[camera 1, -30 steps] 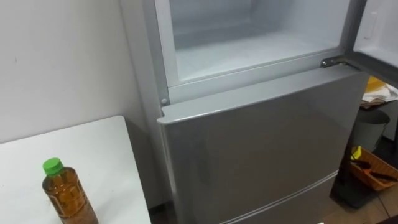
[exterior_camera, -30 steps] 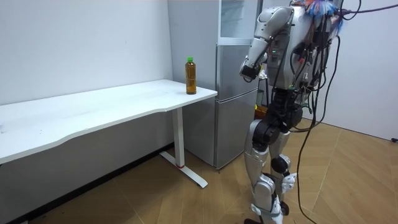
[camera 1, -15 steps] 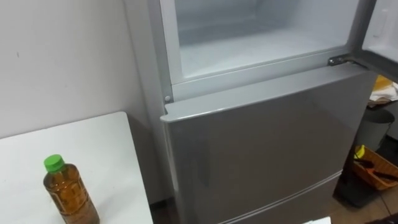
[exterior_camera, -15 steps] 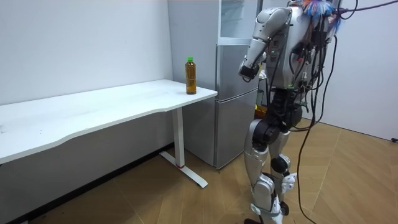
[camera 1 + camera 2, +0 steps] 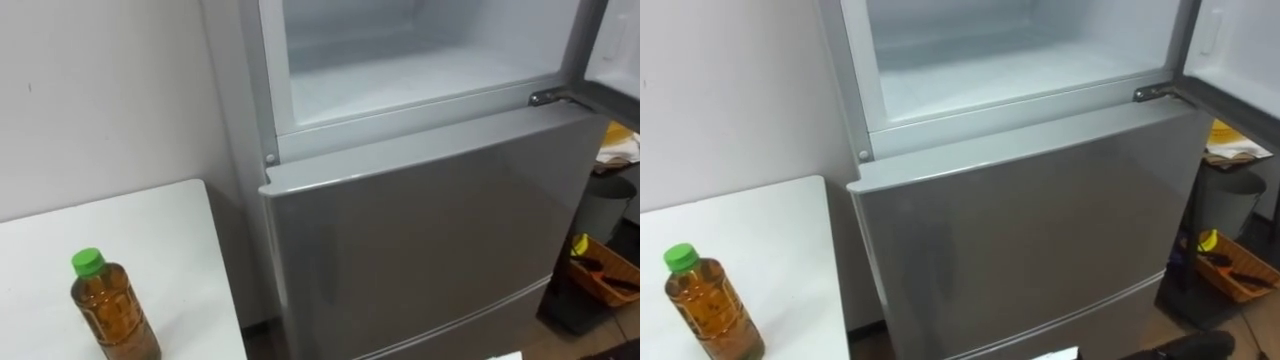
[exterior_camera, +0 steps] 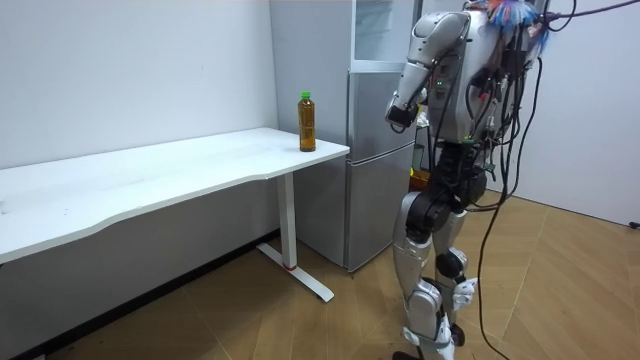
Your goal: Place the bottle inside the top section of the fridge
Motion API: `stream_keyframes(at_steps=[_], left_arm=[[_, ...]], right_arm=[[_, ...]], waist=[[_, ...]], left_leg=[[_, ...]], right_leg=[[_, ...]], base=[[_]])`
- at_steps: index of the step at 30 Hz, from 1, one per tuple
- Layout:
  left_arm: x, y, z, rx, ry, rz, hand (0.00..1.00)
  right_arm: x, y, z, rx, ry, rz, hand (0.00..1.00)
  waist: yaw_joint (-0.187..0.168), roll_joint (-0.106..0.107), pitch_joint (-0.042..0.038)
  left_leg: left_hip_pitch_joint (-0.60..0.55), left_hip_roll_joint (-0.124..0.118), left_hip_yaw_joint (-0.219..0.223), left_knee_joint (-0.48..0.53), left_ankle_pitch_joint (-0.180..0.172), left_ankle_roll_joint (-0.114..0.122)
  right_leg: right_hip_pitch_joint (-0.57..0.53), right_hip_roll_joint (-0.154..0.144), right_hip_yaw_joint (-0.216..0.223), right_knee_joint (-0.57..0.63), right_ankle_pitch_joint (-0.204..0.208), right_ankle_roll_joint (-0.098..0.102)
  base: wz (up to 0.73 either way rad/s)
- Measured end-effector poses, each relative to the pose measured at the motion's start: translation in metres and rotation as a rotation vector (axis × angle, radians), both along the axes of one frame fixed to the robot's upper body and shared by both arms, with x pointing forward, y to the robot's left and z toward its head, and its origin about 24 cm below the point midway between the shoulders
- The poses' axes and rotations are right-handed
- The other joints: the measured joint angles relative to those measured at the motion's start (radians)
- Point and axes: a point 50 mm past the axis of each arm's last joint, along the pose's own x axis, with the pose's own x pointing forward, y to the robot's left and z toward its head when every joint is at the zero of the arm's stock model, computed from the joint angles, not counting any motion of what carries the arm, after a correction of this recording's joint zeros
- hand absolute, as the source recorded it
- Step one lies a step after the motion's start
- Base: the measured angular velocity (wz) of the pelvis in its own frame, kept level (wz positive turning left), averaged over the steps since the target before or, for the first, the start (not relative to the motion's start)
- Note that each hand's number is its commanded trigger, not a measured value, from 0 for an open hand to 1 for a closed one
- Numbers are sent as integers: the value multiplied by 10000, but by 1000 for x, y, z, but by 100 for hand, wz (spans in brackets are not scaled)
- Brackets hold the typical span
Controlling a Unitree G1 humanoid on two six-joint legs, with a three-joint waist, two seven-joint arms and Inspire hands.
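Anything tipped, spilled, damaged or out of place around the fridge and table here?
Nothing stands out. The bottle stands upright with its green cap on, on the white table beside the fridge. The upper fridge compartment is open, the lower door shut and straight. No spill or damage shows.

A white table (image 6: pixel 180 165) stands along the wall (image 6: pixel 130 70), its end just beside the fridge (image 6: pixel 375 170). Near that end a bottle (image 6: pixel 307 122) stands upright on the top, with amber liquid and a green cap. The table rests on a white leg (image 6: pixel 290 225) on the wood floor (image 6: pixel 300 325), where the fridge stands too.
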Motion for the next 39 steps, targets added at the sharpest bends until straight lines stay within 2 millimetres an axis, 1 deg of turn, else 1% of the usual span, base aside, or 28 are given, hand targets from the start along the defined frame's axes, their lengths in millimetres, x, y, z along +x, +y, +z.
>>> stream_keyframes(at_steps=[2, 5, 8, 10, 11, 12, 13, 14, 15, 16, 17, 18, 19, 20, 22, 23, 25, 27, 28, 29, 31, 32, 34, 35, 36, 37, 38, 39], left_arm=[[-1, 3, -5, 112, 172, 89, 0], [1, 10, -21, 762, 692, 344, 0], [5, 20, -38, 1551, 1085, 769, 0], [8, 33, -58, 2165, 1614, 1468, 0], [8, 37, -62, 2385, 1687, 1615, 0], [6, 43, -69, 2820, 1788, 1788, 0], [5, 47, -75, 3114, 1876, 1884, 0], [5, 49, -78, 3268, 1901, 1977, 0], [6, 55, -87, 3596, 2162, 2196, 0], [5, 61, -100, 3956, 2627, 2475, 0], [4, 66, -107, 4237, 2792, 2638, 0], [0, 74, -119, 4759, 3050, 2899, 0], [-4, 81, -128, 5192, 3218, 3089, 0], [-5, 84, -132, 5391, 3313, 3167, 0], [-10, 99, -151, 6115, 3938, 3714, 0], [-12, 102, -157, 6252, 4179, 3869, 0], [-22, 120, -179, 7030, 5040, 4848, 0], [-30, 134, -193, 7939, 5325, 5381, 0], [-35, 142, -201, 8347, 5623, 5763, 0], [-39, 146, -205, 8512, 5805, 5980, 0], [-51, 162, -221, 9391, 6234, 6858, 0], [-54, 164, -224, 9516, 6390, 7091, 0], [-71, 175, -237, 9894, 7005, 7824, 0], [-76, 177, -241, 10011, 7244, 8044, 0], [-86, 184, -247, 10254, 7695, 8492, 0], [-95, 190, -252, 10481, 8114, 8883, 0], [-100, 193, -254, 10583, 8334, 9113, 0], [-111, 200, -259, 10759, 8783, 9606, 0]], right_arm=[[-1, -2, 0, -22, 73, -80, 0], [-2, -1, -1, 1, 229, -94, 0], [-4, -2, -1, 1, 336, -112, 0], [-5, 0, -2, 50, 417, -106, 0], [-5, 1, -2, 49, 424, -111, 0], [-6, 1, -2, 27, 477, -121, 0], [-7, 1, -3, 15, 556, -130, 0], [-7, 1, -3, 13, 557, -117, 0], [-6, 1, -3, -26, 548, -49, 0], [-6, 1, -2, -59, 512, 35, 0], [-5, 1, -2, -74, 476, 89, 0], [-4, 0, -1, -110, 400, 146, 0], [-3, -1, -1, -140, 345, 145, 0], [-3, -1, -1, -149, 343, 143, 0], [-2, 1, 0, -94, 264, 198, 0], [-1, 1, 0, -65, 248, 211, 0], [-4, 0, -1, -56, 292, 120, 0], [-9, -1, -2, -119, 391, 35, 0], [-13, -2, -3, -176, 462, -5, 0], [-14, -2, -3, -187, 503, -7, 0], [-19, -1, -4, -312, 615, 174, 0], [-21, -1, -5, -338, 641, 178, 0], [-27, -3, -6, -484, 743, 90, 0], [-29, -3, -6, -489, 766, 75, 0], [-32, -3, -7, -481, 800, 75, 0], [-36, -3, -7, -504, 834, 89, 0], [-37, -3, -8, -509, 856, 61, 0], [-41, -4, -8, -511, 904, -95, 0]], waist=[[76, 1, -1], [238, -26, -12], [365, -47, -8], [451, -131, -17], [464, -169, -9], [557, -237, -13], [654, -322, -30], [722, -342, -53], [907, -425, -61], [951, -497, -75], [988, -518, -87], [1055, -539, -103], [1125, -537, -103], [1167, -534, -104], [1398, -536, -104], [1415, -535, -105], [1483, -543, -112], [1622, -562, -112], [1694, -576, -119], [1743, -577, -121], [1976, -607, -152], [1990, -613, -155], [2151, -612, -157], [2191, -614, -156], [2243, -623, -140], [2243, -626, -140], [2248, -628, -136], [2256, -615, -134]], left_leg=[[-8, 37, -52, 0, 0, 0], [6, 45, -58, 11, 1, -1], [32, 38, -86, 12, 1, -1], [24, 52, -84, 15, 4, -7], [6, 51, -92, 17, 6, -11], [-23, 43, -94, 19, 11, -19], [-49, 46, -113, 21, 22, -37], [-49, 46, -143, 20, 25, -42], [-11, 54, -165, 14, 31, -53], [39, 59, -229, 14, 33, -57], [61, 59, -251, 15, 34, -58], [84, 61, -259, 16, 34, -58], [73, 59, -264, 13, 33, -59], [66, 56, -275, 9, 33, -60], [99, 59, -334, -26, 32, -61], [102, 59, -349, -34, 31, -62], [161, 52, -419, -129, 43, -85], [170, 58, -431, -149, 49, -95], [174, 58, -518, -175, 50, -100], [174, 56, -540, -186, 51, -101], [191, 59, -548, -155, 47, -115], [189, 60, -569, -154, 46, -117], [221, 57, -630, -159, 43, -120], [239, 58, -635, -160, 42, -122], [278, 59, -679, -167, 40, -126], [310, 55, -768, -185, 38, -128], [333, 55, -812, -191, 38, -128], [368, 57, -887, -206, 31, -133]], right_leg=[[9, -1, -24, 1, 0, 0], [70, 7, -44, -1, 1, -2], [165, 4, -75, -15, 1, -4], [160, 3, -143, -8, 0, -12], [149, 0, -177, -8, 1, -16], [135, -4, -262, -10, -3, -30], [100, -4, -312, -10, -6, -44], [99, 1, -320, -10, -10, -50], [172, 13, -318, -11, -4, -61], [254, 21, -340, -13, -2, -68], [296, 24, -369, -22, -2, -70], [322, 28, -395, -20, -2, -71], [315, 27, -400, -19, 0, -73], [313, 25, -415, -18, 0, -73], [323, 27, -435, 16, 3, -77], [332, 27, -459, 20, 3, -77], [390, 25, -545, 25, 4, -79], [434, 39, -550, 24, 4, -80], [487, 39, -605, 4, 4, -80], [494, 39, -630, 6, 3, -80], [494, 40, -783, 5, 5, -82], [498, 38, -842, 4, 6, -84], [559, 34, -927, -5, 7, -86], [573, 32, -957, -6, 7, -85], [625, 32, -1001, -19, 7, -85], [692, 29, -1060, -23, 6, -84], [738, 24, -1138, -26, 5, -82], [816, 22, -1208, -29, -1, -76]], base=[[5], [1], [3], [0], [7], [11], [12], [7], [5], [7], [9], [6], [4], [5], [0], [6], [9], [3], [9], [8], [0], [5], [7], [4], [10], [14], [20], [17]])
